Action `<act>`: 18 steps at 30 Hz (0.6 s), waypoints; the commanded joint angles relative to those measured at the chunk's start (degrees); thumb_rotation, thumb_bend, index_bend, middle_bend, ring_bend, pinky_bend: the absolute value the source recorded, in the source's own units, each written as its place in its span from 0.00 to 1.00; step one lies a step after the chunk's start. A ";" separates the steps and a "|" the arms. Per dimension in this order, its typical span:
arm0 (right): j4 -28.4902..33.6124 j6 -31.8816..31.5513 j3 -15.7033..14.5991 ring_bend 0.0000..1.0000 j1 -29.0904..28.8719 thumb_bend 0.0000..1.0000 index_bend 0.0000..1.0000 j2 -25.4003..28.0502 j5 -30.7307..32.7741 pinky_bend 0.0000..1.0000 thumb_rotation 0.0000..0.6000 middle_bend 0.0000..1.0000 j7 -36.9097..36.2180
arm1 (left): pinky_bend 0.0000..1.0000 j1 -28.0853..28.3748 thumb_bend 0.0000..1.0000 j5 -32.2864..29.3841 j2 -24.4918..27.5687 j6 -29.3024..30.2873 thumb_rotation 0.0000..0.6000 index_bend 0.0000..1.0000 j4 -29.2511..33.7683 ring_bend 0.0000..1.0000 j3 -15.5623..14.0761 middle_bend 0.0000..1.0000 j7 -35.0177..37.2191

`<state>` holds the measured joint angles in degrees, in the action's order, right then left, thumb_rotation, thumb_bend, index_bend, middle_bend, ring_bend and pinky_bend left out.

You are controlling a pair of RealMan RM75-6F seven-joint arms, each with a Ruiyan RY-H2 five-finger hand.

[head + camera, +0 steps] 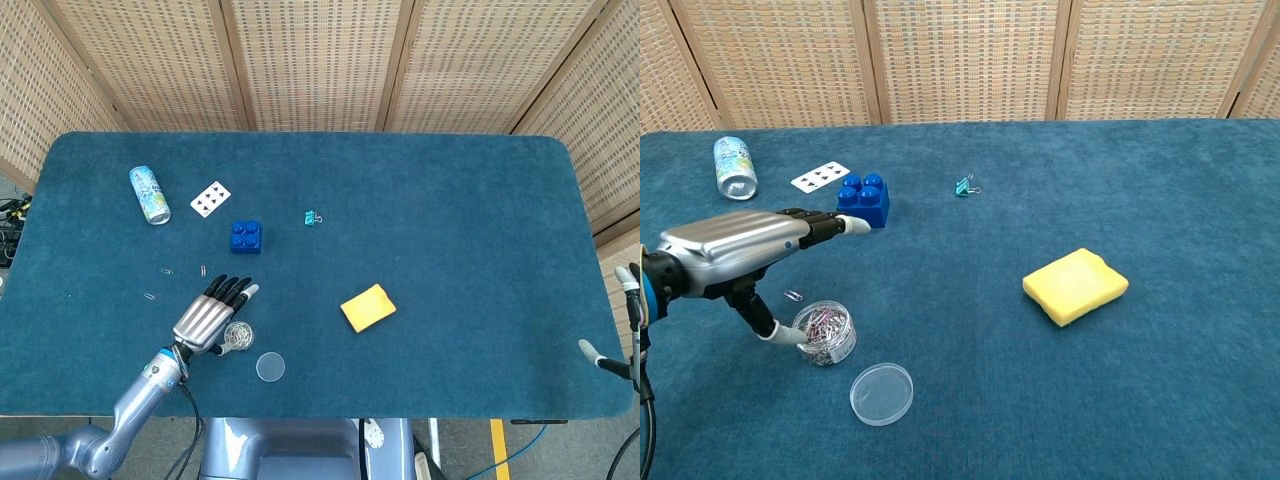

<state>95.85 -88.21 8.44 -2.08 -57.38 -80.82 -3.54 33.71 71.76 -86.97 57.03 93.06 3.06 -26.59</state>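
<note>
I have the left hand spread flat and holding nothing, hovering over the jar of paper clips; only its thumb tip touches the jar's side. The jar stands just beside its loose lid, nearer the blue brick.

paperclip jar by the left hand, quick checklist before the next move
1. Paperclip jar upright on the table: ok.
2. Jar open, with its lid lying apart in front of it: ok.
3. Left hand gripping the jar: not ok; only the thumb touches its side, the other fingers stretch out above it.
4. Loose clip lies outside the jar: not ok.
5. Blue block and yellow sponge away from the jar: ok.
6. Right hand open or shut: open, visible at the frame edge.
</note>
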 commanded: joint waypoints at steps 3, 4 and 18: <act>0.05 -0.12 0.03 0.00 0.06 0.00 0.00 0.03 0.00 0.00 1.00 0.00 -0.09 | 0.00 -0.46 0.15 1.53 1.89 1.16 1.00 0.01 1.31 0.00 0.34 0.00 3.57; 0.07 -0.13 0.04 0.00 0.06 0.00 0.00 0.03 -0.01 0.00 1.00 0.00 -0.08 | 0.00 -0.64 0.15 1.91 2.57 1.67 1.00 0.01 1.66 0.00 0.57 0.00 4.47; 0.23 0.44 -0.20 0.00 -0.39 0.00 0.00 -0.63 -0.11 0.00 1.00 0.00 1.84 | 0.00 -2.80 0.15 -0.11 11.92 0.67 1.00 0.32 -11.56 0.00 2.93 0.00 20.43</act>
<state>96.10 -87.83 8.23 -2.42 -57.94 -80.98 -1.78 31.31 72.93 -75.02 59.78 87.93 5.54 -11.85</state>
